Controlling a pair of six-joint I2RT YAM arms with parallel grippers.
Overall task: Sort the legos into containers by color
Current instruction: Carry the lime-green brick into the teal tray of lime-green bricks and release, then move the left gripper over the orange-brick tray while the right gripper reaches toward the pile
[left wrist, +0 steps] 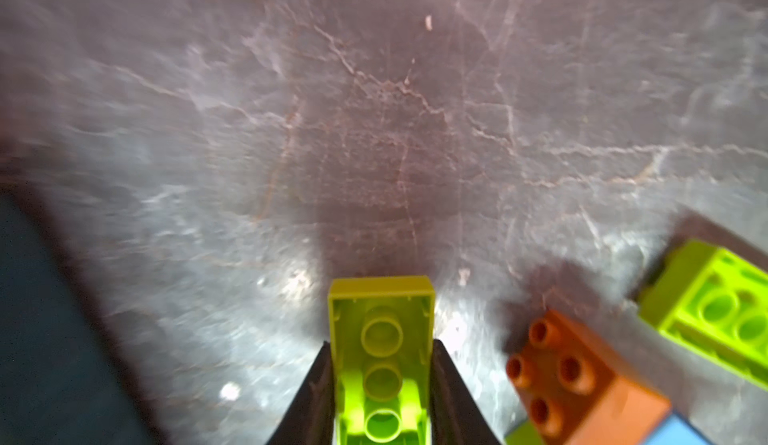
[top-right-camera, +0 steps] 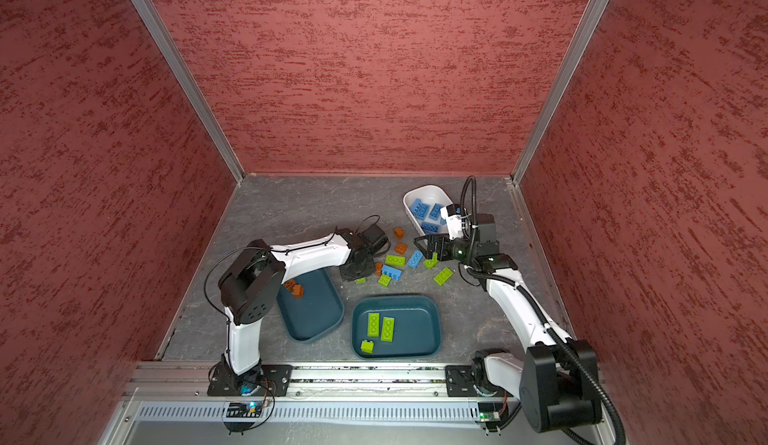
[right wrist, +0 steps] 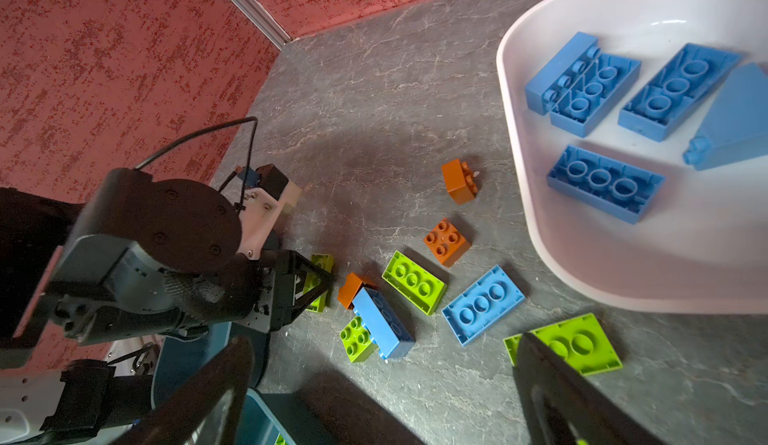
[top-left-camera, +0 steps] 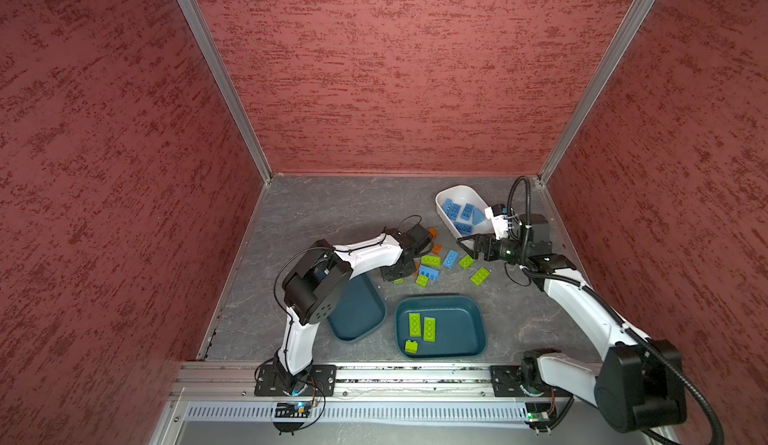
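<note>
Left gripper (left wrist: 382, 349) is clamped on a lime brick (left wrist: 380, 297), jaws pressed to both long sides and the hollow underside facing the wrist camera, at the 9 o'clock edge of the loose pile (top-left-camera: 429, 273); whether that brick is lifted or resting on the table (top-left-camera: 332, 210) I cannot say, since that view is smeared; right gripper (top-left-camera: 464, 248) hangs with jaws spread wide and nothing between them over the pile's 2 o'clock edge, just beside the white tub (top-left-camera: 459, 192); taking the grey veined table as the dial in both top views, the near teal tub (top-left-camera: 457, 326) lies at 5 o'clock with three sorted lime bricks (top-left-camera: 414, 324) along its 9 o'clock side; the left teal tub (top-right-camera: 316, 314) lies at 8 o'clock, partly under the left arm, with two orange-brown bricks (top-right-camera: 294, 289) at its 11 o'clock corner; the white tub sits at 1 o'clock, holding four blue bricks (right wrist: 606, 181) and a blue wedge (right wrist: 735, 118); the pile sits near the middle, between all three tubs, a long blue brick (right wrist: 382, 326) lying against an orange-brown piece (right wrist: 351, 287) and a small lime square (right wrist: 357, 339); two orange-brown squares (right wrist: 446, 241) stand apart at its 12 o'clock side, nearest the white tub.
</note>
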